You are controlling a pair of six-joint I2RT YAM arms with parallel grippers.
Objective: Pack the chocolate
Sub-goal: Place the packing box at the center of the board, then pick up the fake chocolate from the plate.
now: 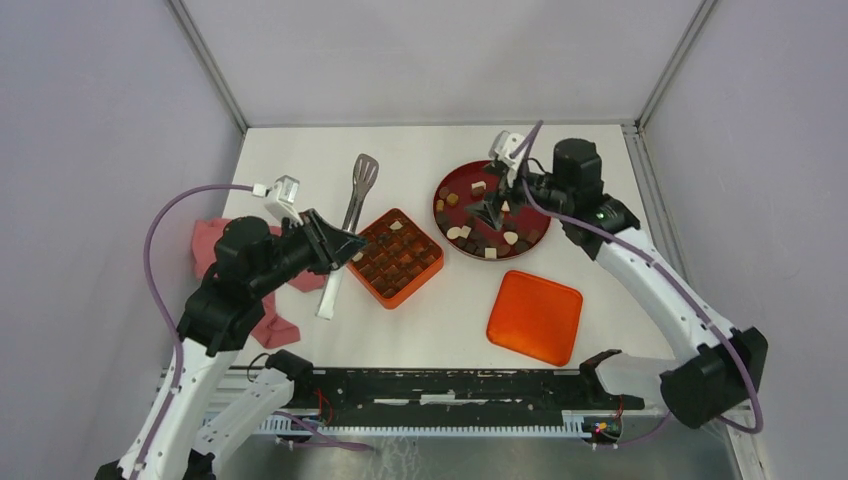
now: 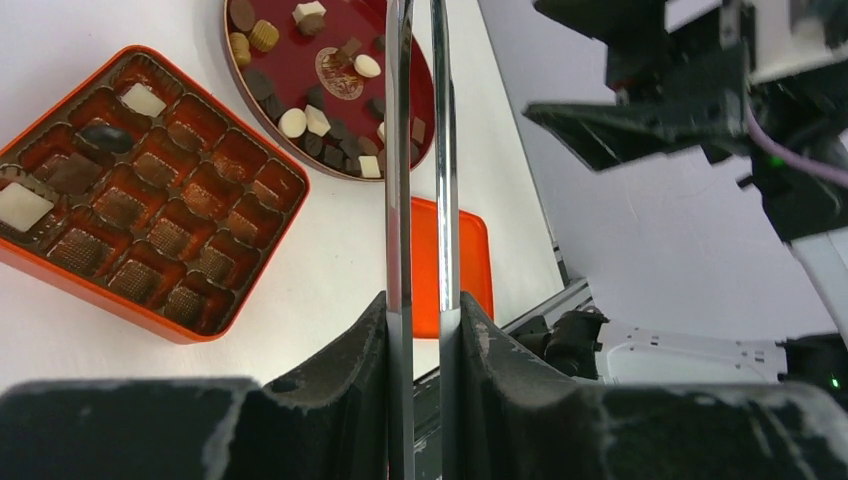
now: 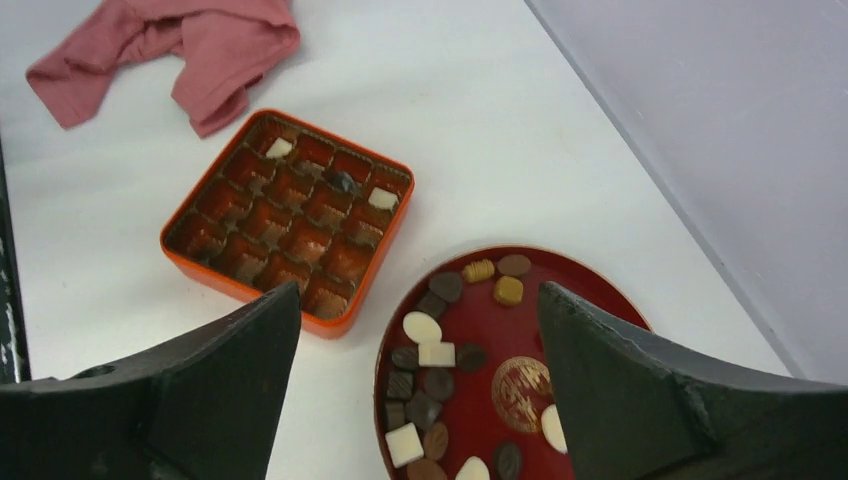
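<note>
Several chocolate pieces point(image 1: 490, 240), dark, brown and cream, lie on the round dark-red plate point(image 1: 462, 174). A few more sit in the orange compartmented box point(image 1: 397, 257). My right gripper point(image 1: 492, 210) hangs open and empty above the plate. In the right wrist view the gripper point(image 3: 418, 300) frames the chocolates point(image 3: 425, 328) on the plate point(image 3: 590, 312), with the box point(image 3: 290, 220) beyond. My left gripper point(image 1: 343, 243) is shut on silver tongs point(image 1: 354, 203) just left of the box. In the left wrist view the gripper point(image 2: 420, 312) clamps both tong arms point(image 2: 399, 150), which point towards the plate point(image 2: 290, 82); the box point(image 2: 140, 190) lies to the left.
The orange box lid point(image 1: 535, 316) lies flat at front right and also shows in the left wrist view point(image 2: 465, 262). A pink cloth point(image 1: 212, 250) lies crumpled under my left arm and shows in the right wrist view point(image 3: 170, 45). Grey walls enclose the white table.
</note>
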